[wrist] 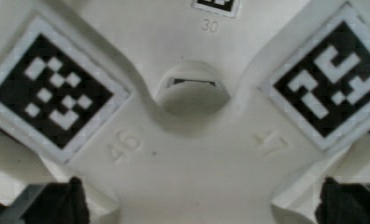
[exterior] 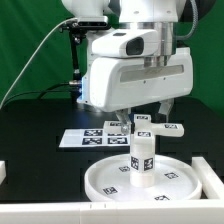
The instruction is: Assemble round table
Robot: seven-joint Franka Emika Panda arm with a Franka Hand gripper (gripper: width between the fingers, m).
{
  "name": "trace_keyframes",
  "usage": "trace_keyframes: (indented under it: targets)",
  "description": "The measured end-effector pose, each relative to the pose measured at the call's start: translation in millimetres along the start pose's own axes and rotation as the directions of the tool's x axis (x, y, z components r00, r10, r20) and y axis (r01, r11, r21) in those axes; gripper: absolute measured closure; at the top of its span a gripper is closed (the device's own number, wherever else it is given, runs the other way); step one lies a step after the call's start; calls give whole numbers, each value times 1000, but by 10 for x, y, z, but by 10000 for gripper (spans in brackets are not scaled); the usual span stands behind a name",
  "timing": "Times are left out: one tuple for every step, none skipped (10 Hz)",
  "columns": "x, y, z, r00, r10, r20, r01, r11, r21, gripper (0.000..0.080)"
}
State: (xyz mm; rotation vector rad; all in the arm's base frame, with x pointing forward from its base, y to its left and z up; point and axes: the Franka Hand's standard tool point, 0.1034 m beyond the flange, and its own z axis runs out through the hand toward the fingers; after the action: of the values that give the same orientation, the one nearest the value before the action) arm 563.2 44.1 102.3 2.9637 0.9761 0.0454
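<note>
Gripper (exterior: 141,119) spread wide and empty above the cross-shaped piece (exterior: 141,124).

Hung low over the black table (exterior: 40,120), above the round disc (exterior: 150,182) with the short cylinder (exterior: 140,160) upright on its hub. Seen close in the wrist view: cross-shaped piece (wrist: 185,95) with tags on its arms, dark fingertips (wrist: 40,205) apart. Marker board (exterior: 85,137) flat alongside.

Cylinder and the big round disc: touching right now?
Touching. In the exterior view the cylinder stands upright with its base seated at the middle of the disc, and no gap shows between them.
</note>
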Motion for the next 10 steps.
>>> trace_keyframes:
  targets:
    - [-7, -8, 20, 1000, 24, 3, -24, 1000, 1, 150]
    - [-18, -21, 46, 999, 49, 8, -49, 999, 3, 150]
    - [-21, -15, 45, 998, 64, 8, -64, 998, 3, 189]
    - [-24, -11, 46, 997, 77, 8, -77, 997, 2, 189]
    - [-39, 17, 44, 992, 125, 9, -125, 992, 0, 325]
    - [-39, 13, 48, 984, 180, 10, -180, 984, 0, 357]
    - [-39, 13, 49, 972, 236, 9, -236, 972, 0, 357]
    - [-40, 14, 49, 952, 306, 9, -306, 952, 0, 357]
    - [-40, 14, 50, 938, 347, 9, -347, 938, -1, 357]
    - [-19, 21, 53, 881, 472, -20, -472, 881, -7, 357]
